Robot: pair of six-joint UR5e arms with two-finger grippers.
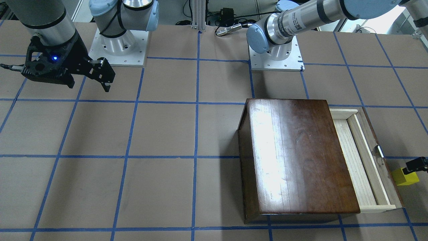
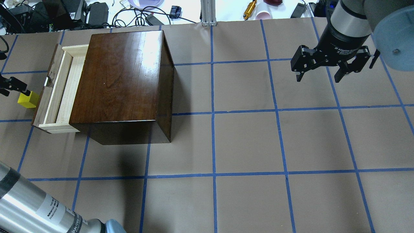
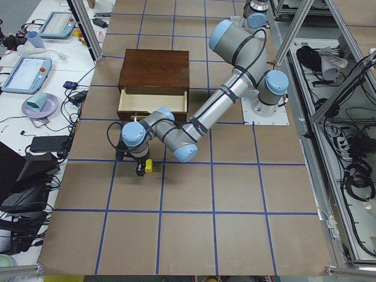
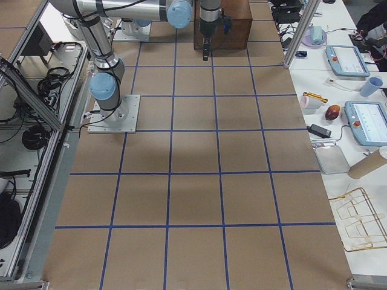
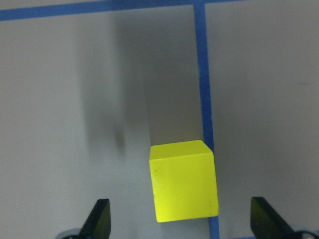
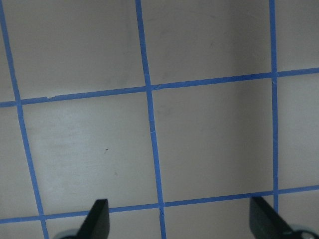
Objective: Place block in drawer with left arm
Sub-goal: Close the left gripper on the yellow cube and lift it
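On the front camera I see the block [image 1: 405,176], a small bright yellow cube with crisp edges. It sits on the table [image 1: 167,134] at the far right edge, just past the dark front of the drawer [image 1: 362,160]. The drawer is pulled out of the glossy brown box [image 1: 301,154], showing its pale wood floor. One black fingertip [image 1: 414,164] of the left jaws overlaps the block's top edge; I cannot tell whether it touches. The right jaws hang spread over the table at the far left, holding nothing.

Overhead, the block [image 2: 27,99] lies at the left edge, beside the drawer [image 2: 61,94] front and near its knob [image 2: 48,81]. A fingertip [image 2: 16,84] sits just above it.

From the table's left end, the left arm [image 3: 217,103] reaches down in front of the open drawer [image 3: 153,101]. The block [image 3: 148,166] is a yellow speck at the arm's black tip, apart from the drawer.

On the left wrist camera the block [image 5: 183,180] fills the lower middle, plain matte yellow, with its right side on a blue tape line [image 5: 204,74]. The fingertips [image 5: 99,221] stand wide apart on either side of it, touching neither face. The left jaws are fully open and grip nothing.

On the right wrist camera the fingertips [image 6: 98,219] are wide apart above the taped table [image 6: 214,139].
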